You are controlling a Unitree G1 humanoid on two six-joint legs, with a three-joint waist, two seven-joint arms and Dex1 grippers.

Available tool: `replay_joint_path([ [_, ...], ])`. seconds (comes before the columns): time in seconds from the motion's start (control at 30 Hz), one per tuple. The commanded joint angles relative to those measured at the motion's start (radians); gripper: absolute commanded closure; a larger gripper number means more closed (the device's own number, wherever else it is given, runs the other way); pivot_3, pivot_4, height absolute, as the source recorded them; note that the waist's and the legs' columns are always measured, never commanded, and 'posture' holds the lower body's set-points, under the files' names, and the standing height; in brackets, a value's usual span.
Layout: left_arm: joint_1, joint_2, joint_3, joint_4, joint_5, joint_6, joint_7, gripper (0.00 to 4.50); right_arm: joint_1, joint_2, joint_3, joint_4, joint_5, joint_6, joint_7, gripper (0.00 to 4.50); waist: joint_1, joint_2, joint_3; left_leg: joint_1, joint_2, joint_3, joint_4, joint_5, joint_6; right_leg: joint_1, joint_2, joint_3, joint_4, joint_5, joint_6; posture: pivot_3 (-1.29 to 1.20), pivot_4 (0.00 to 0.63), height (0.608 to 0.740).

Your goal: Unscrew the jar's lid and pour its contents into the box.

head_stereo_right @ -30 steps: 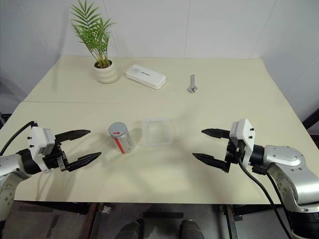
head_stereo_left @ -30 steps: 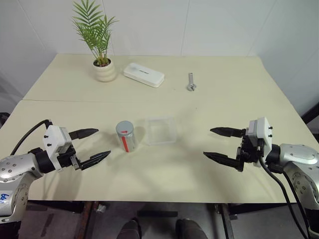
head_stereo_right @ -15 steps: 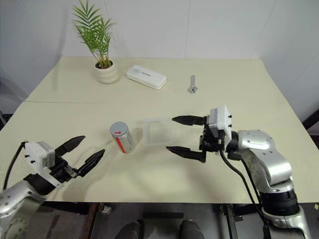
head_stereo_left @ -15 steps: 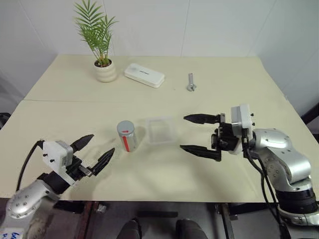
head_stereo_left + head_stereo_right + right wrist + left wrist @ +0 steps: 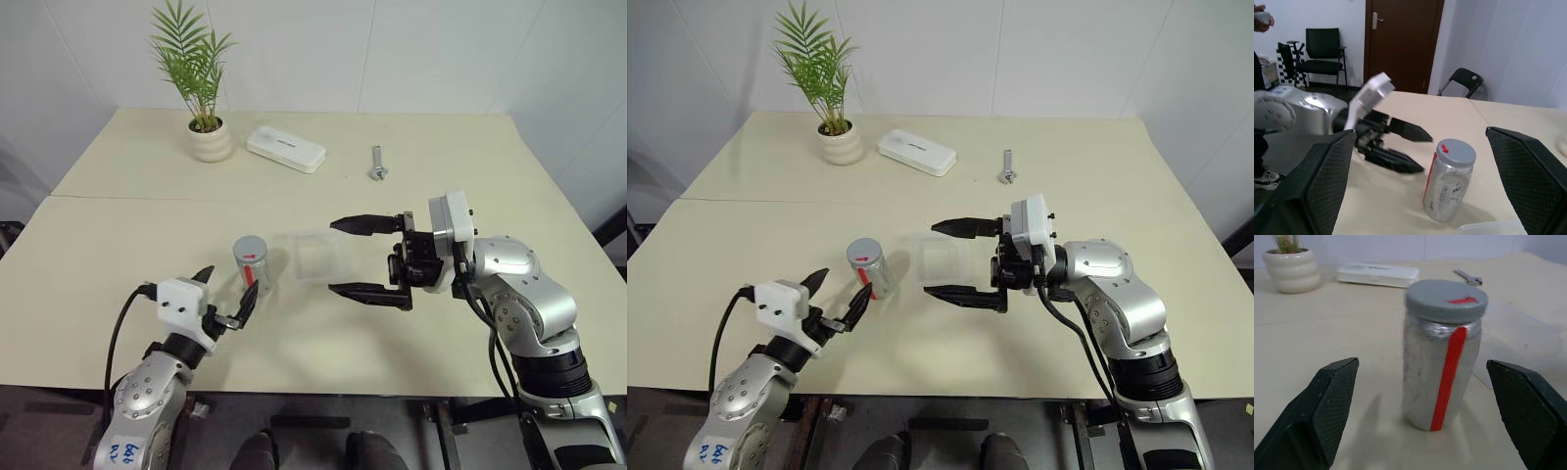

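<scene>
The jar (image 5: 251, 264) is standing upright on the table (image 5: 470, 176), with the lid (image 5: 1446, 300) seated on top. The box (image 5: 316, 256) is lying just to its right. The left gripper (image 5: 227, 297) is positioned before the jar, the right gripper (image 5: 364, 257) beside the box's right edge. Behind, the plant pot (image 5: 210, 140), case (image 5: 285, 148) and wrench (image 5: 376, 163) are ranged left to right.

The scene is evenly and brightly lit from above. Soft, faint shadows are cast on the surface (image 5: 118, 235) beneath the jar (image 5: 251, 265) and both arms. No harsh glare is seen. The head views are sharp; in the left wrist view the plant pot (image 5: 1292, 269) behind is slightly blurred.
</scene>
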Motion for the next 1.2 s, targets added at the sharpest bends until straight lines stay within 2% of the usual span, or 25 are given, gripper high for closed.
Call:
replay_joint_path([
  [0.03,-0.014,-0.019,-0.018,0.011,0.047,-0.032,0.032,0.03,0.009,-0.01,-0.012,-0.06,0.032,0.014,-0.001,0.0,0.0,0.0,0.0,0.0,0.0,0.0,0.0,0.0,0.0,0.0,0.0,0.0,0.0,0.0,0.0,0.0,0.15,0.74],
  [0.53,-0.185,-0.069,-0.075,0.169,0.134,-0.065,0.07,0.03,0.035,0.006,-0.012,-0.114,0.042,0.035,-0.05,0.0,0.016,0.0,0.0,0.0,0.0,0.0,0.0,-0.001,0.0,0.0,0.0,0.0,-0.001,0.001,0.001,0.0,0.15,0.74],
  [0.83,-0.234,-0.099,-0.091,0.184,0.172,-0.052,0.101,0.03,0.033,0.006,-0.01,-0.108,0.038,0.031,-0.061,0.0,0.016,0.0,0.0,0.0,0.0,0.0,0.0,-0.001,0.0,0.0,0.0,0.0,-0.001,0.001,0.002,0.0,0.15,0.74],
  [0.93,-0.229,-0.102,-0.091,0.176,0.176,-0.05,0.105,0.64,0.03,0.007,-0.008,-0.099,0.033,0.026,-0.059,0.0,0.016,0.0,0.0,0.0,0.0,0.001,0.0,-0.001,0.0,0.0,0.0,0.0,-0.001,0.001,0.002,0.0,0.15,0.74],
  [1.07,-0.216,-0.105,-0.087,0.161,0.183,-0.039,0.112,1.85,0.026,0.01,-0.004,-0.09,0.028,0.021,-0.057,0.0,0.016,0.0,0.0,0.0,0.0,0.001,0.0,-0.001,0.0,0.0,0.0,0.0,-0.001,0.001,0.002,0.0,0.15,0.74],
  [1.2,-0.193,-0.107,-0.078,0.145,0.177,-0.024,0.113,1.97,0.018,0.018,0.002,-0.077,0.021,0.015,-0.053,0.0,0.015,0.0,0.0,0.0,0.0,0.0,0.0,-0.001,0.0,0.0,0.0,0.0,-0.001,0.001,0.002,0.0,0.15,0.74],
])
